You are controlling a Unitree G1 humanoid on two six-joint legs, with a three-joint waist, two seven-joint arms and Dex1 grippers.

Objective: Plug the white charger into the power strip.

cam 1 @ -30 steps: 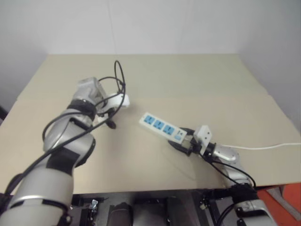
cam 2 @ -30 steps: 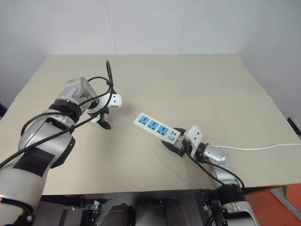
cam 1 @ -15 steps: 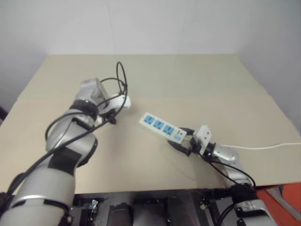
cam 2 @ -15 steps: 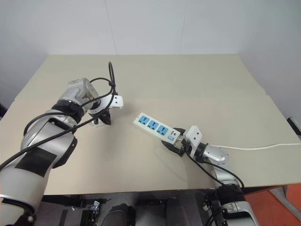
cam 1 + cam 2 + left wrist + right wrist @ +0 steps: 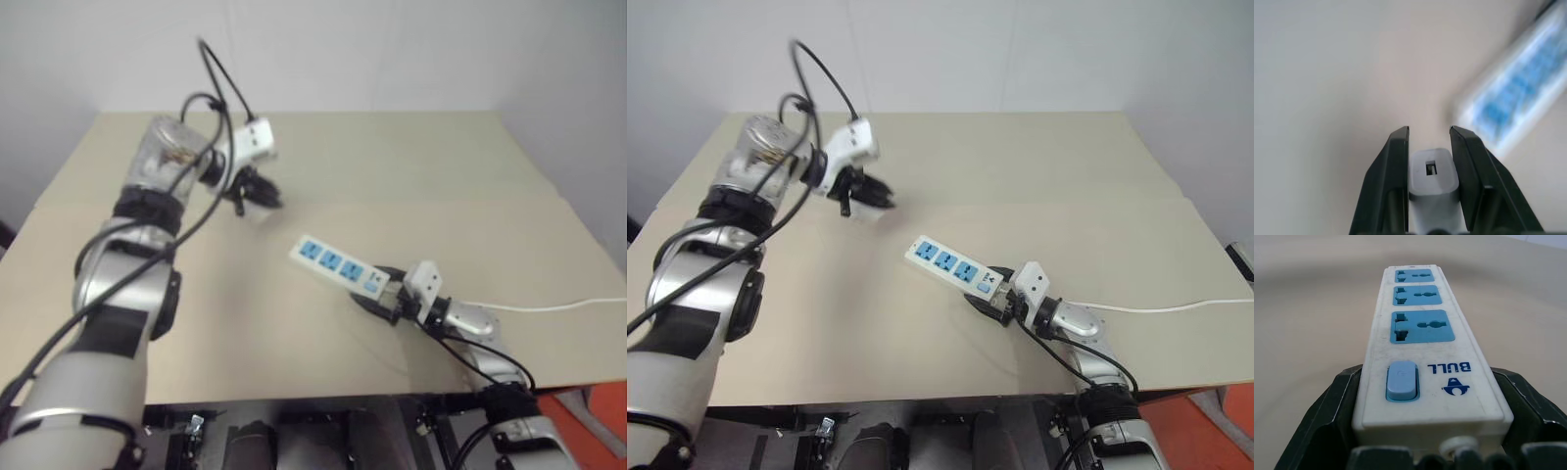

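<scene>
White charger (image 5: 1433,172) sits clamped between the left pincer's (image 5: 872,194) black fingers (image 5: 1394,171) in the upper left of the frame, above the beige table (image 5: 392,166), while the right pincer (image 5: 1425,431) grips the power strip's (image 5: 339,264) switch end at centre.

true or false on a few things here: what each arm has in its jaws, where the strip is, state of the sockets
1. The left gripper is shut on the white charger. True.
2. The charger is already plugged into the power strip. False: it is held in the air, apart from the strip.
3. The right gripper has its jaws on either side of the strip's switch end. True.
4. All three blue sockets are free. True.
5. The strip hangs off the table edge. False: it lies on the tabletop.
</scene>
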